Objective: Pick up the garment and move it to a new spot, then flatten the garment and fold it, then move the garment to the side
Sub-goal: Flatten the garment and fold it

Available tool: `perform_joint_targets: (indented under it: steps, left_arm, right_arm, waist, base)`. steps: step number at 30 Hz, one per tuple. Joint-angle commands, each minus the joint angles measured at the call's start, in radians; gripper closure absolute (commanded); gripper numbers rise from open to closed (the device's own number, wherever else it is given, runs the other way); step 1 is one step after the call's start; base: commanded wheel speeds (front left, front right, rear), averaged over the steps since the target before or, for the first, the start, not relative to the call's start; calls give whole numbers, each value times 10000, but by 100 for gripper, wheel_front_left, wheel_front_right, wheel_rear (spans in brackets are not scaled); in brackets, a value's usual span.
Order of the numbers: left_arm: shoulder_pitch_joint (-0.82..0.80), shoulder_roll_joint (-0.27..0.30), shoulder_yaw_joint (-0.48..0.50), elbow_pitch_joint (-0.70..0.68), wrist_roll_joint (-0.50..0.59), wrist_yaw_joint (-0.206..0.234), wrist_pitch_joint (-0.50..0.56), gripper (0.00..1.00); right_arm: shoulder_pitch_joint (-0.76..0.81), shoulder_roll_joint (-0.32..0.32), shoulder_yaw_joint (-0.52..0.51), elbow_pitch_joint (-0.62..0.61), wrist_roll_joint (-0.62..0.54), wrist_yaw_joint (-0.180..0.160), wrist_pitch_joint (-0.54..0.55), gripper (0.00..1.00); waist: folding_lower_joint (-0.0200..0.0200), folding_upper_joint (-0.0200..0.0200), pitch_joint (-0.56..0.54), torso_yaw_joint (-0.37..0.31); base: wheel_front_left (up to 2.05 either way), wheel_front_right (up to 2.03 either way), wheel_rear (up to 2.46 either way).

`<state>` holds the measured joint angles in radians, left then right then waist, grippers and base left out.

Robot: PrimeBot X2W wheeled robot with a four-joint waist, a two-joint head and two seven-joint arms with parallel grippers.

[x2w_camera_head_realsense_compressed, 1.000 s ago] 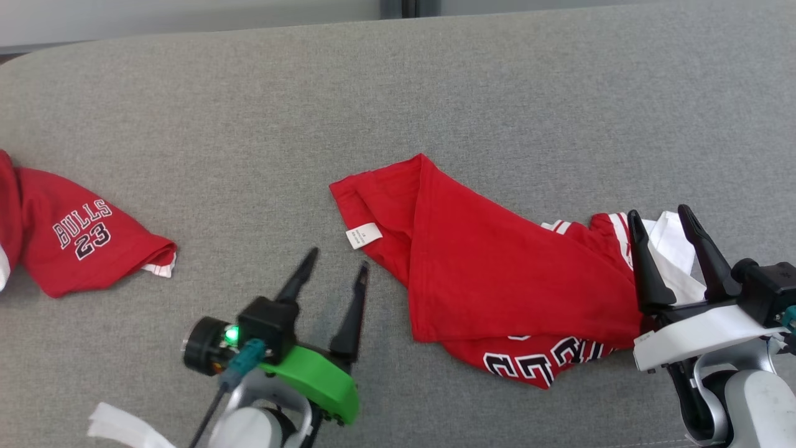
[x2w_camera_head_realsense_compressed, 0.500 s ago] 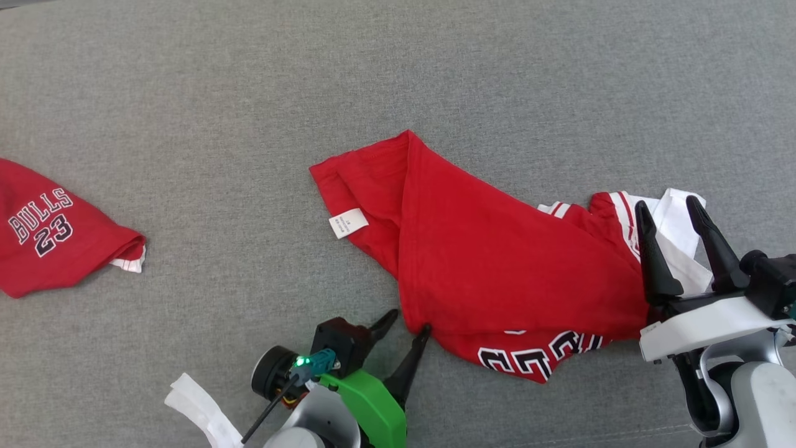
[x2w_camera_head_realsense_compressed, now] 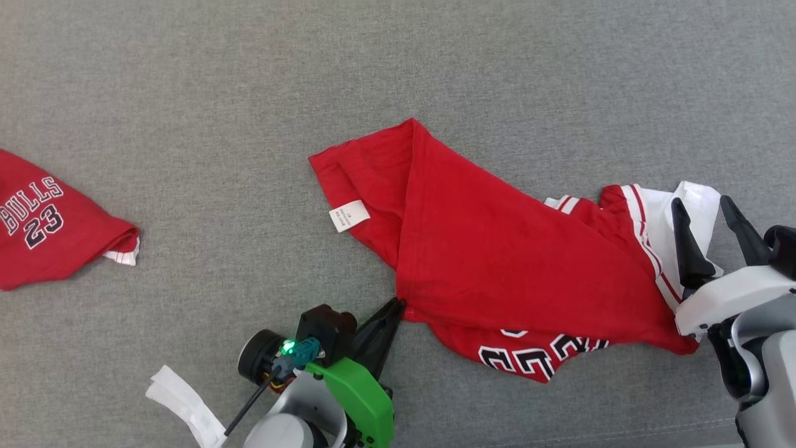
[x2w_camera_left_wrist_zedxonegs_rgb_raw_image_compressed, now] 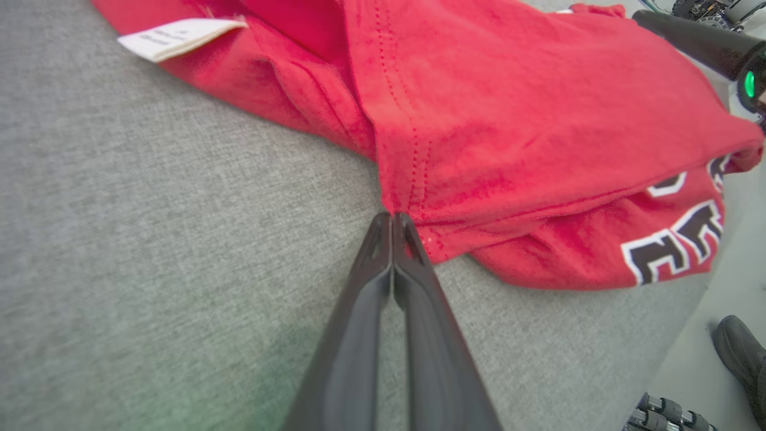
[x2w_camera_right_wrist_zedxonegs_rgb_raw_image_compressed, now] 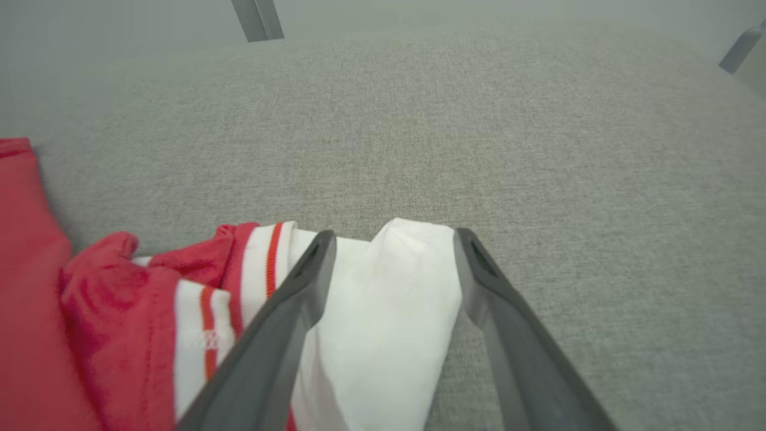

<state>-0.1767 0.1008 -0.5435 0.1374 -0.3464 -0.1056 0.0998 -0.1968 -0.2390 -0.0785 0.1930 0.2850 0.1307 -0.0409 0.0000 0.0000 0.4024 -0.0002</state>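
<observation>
The garment (x2w_camera_head_realsense_compressed: pixel 497 249) is a red jersey with white trim and black lettering, lying crumpled on the grey padded surface (x2w_camera_head_realsense_compressed: pixel 249 93). My left gripper (x2w_camera_head_realsense_compressed: pixel 397 305) sits at its near left corner, jaws shut, pinching the hem. The left wrist view shows the closed tips (x2w_camera_left_wrist_zedxonegs_rgb_raw_image_compressed: pixel 392 216) meeting the stitched hem of the garment (x2w_camera_left_wrist_zedxonegs_rgb_raw_image_compressed: pixel 508 120), which gathers to a point there. My right gripper (x2w_camera_head_realsense_compressed: pixel 701 202) stands open at the garment's right end. Its fingers straddle the white sleeve (x2w_camera_right_wrist_zedxonegs_rgb_raw_image_compressed: pixel 383 311) next to the red striped cloth (x2w_camera_right_wrist_zedxonegs_rgb_raw_image_compressed: pixel 119 299), tips (x2w_camera_right_wrist_zedxonegs_rgb_raw_image_compressed: pixel 395 234) wide apart.
A second red jersey (x2w_camera_head_realsense_compressed: pixel 50 230) printed "BULLS 23" lies at the far left. A white strip (x2w_camera_head_realsense_compressed: pixel 180 398) hangs by my left forearm. In the left wrist view the surface ends at the right, with a dark shoe (x2w_camera_left_wrist_zedxonegs_rgb_raw_image_compressed: pixel 739 353) on the floor beyond.
My left gripper moved right to the garment's near corner and closed on the hem. The head camera tilted down. The right gripper stayed open over the white sleeve.
</observation>
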Motion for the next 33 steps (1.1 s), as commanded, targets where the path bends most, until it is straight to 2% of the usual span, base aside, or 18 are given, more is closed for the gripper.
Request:
perform_joint_targets:
  steps: [1, 6, 7, 9, 12, 18, 24, 33]
  left_arm:
    - [-144, 75, 35, -2, 104, 43, -56, 100]
    - [-216, 143, 41, -15, 140, 107, -132, 100]
    - [-219, 160, 67, -14, 140, 133, -169, 100]
    - [-235, 182, 135, -41, 152, 203, -309, 100]
    - [-255, 170, 232, -168, 171, 284, -628, 100]
    - [-263, 342, 723, -923, 219, 667, -1325, 100]
    - [-615, 836, 1521, -2595, 517, 1159, -1853, 100]
    - [-2238, 1866, 2978, -5295, 1275, 1669, -1857, 100]
  right_arm:
    - [-344, -177, 61, 347, 51, -1, -20, 0]
    - [-1025, -395, 234, 1370, 68, 1, -32, 0]
    - [-1103, -413, 244, 1549, 86, 1, 32, 57]
    - [-1128, -426, 201, 1741, 143, -1, 57, 100]
    - [-1009, -489, 40, 1694, 183, -1, -225, 100]
    - [-642, -325, -368, 488, 247, -1, -1057, 100]
    - [-619, -388, -689, -1783, 73, -1, -1424, 100]
    - [-1978, -910, -1367, -5287, -294, -1, -469, 100]
  waist:
    - [0, 0, 193, 125]
    - [0, 0, 347, 217]
    - [0, 0, 356, 233]
    - [0, 0, 328, 270]
    - [0, 0, 232, 299]
    - [0, 0, -209, 221]
    - [0, 0, -797, 134]
    - [0, 0, -1763, 135]
  base:
    - [0, 0, 0]
    - [0, 0, 0]
    - [0, 0, 0]
    - [0, 0, 0]
    - [0, 0, 0]
    - [0, 0, 0]
    - [0, 0, 0]
    - [0, 0, 0]
